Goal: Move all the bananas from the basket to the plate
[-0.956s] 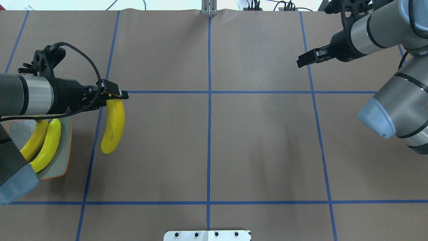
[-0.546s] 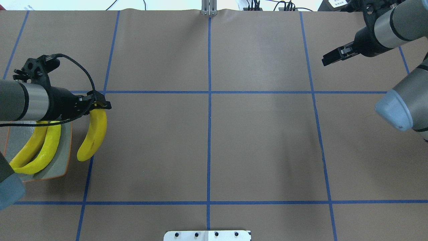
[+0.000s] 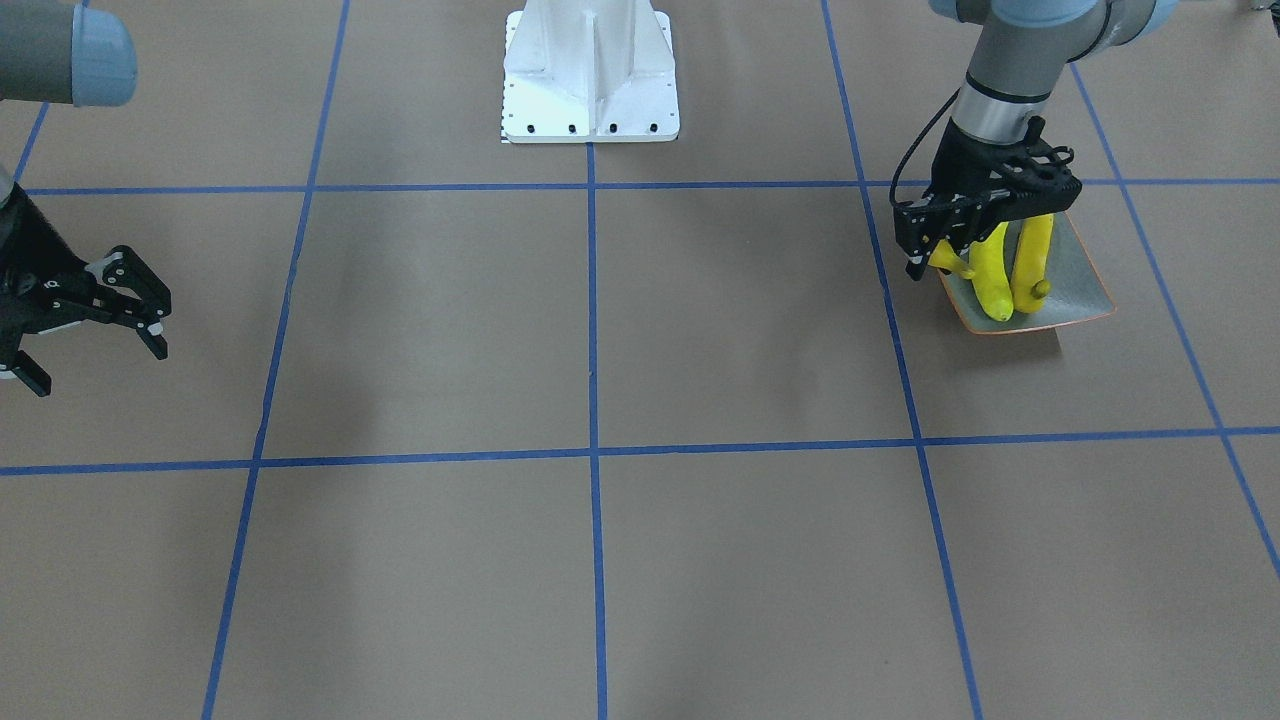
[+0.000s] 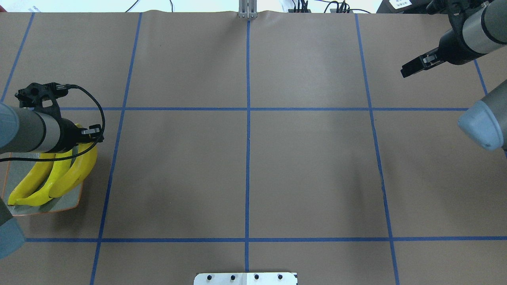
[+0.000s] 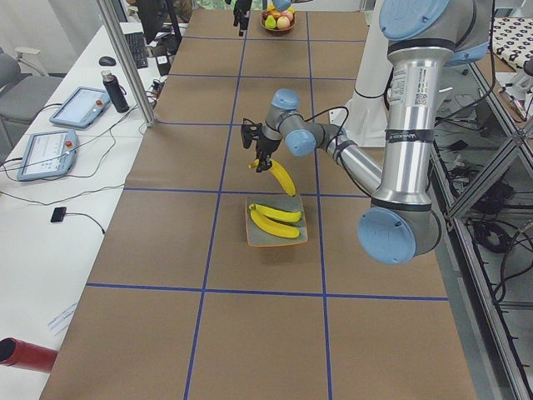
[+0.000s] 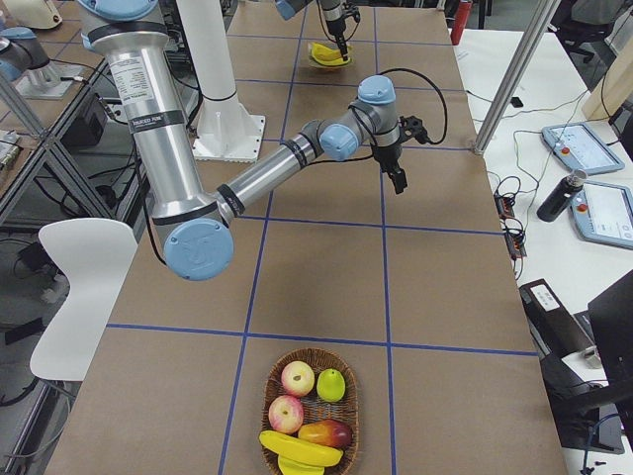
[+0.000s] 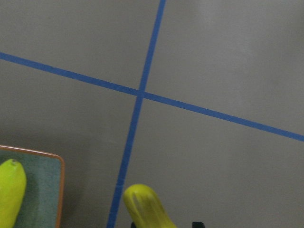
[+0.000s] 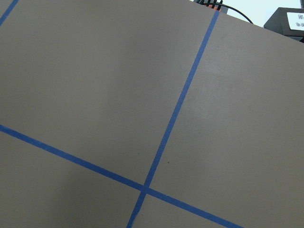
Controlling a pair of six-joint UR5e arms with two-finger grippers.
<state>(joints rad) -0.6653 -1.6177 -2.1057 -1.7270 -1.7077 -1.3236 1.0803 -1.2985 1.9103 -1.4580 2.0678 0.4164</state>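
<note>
Surface: table (image 4: 309, 158) under brown paper, gridded with blue tape (image 4: 248, 158); white robot base (image 3: 590, 70) at the robot's edge.
Left gripper (image 4: 95, 136): fingers clamped on the upper end of one banana. Arm comes in low from the robot's left side.
Held banana (image 4: 78, 171): hangs tilted from the fingers, free end pointing down and back toward the robot. The free end sits at the plate's edge on the table-centre side. The left wrist camera puts its tip just outside the orange rim, over a tape line. Cannot tell if it touches the plate.
Plate (image 4: 65, 202): grey-green, orange rim, in the grid cell at the robot's far left, directly under the left wrist.
Two bananas (image 4: 31, 184): lying lengthwise in the plate, side by side and touching, just beside the held one.
Right gripper (image 3: 100, 368): fingers spread wide, nothing between them, hanging above bare paper on the robot's right side, well apart from the plate.
Basket (image 6: 313, 352): wicker, at the table end on the robot's right, well apart from both arms.
Basket contents: two bananas (image 6: 302, 448) lying at the near side, with apples (image 6: 297, 378) and other fruit around it.
</note>
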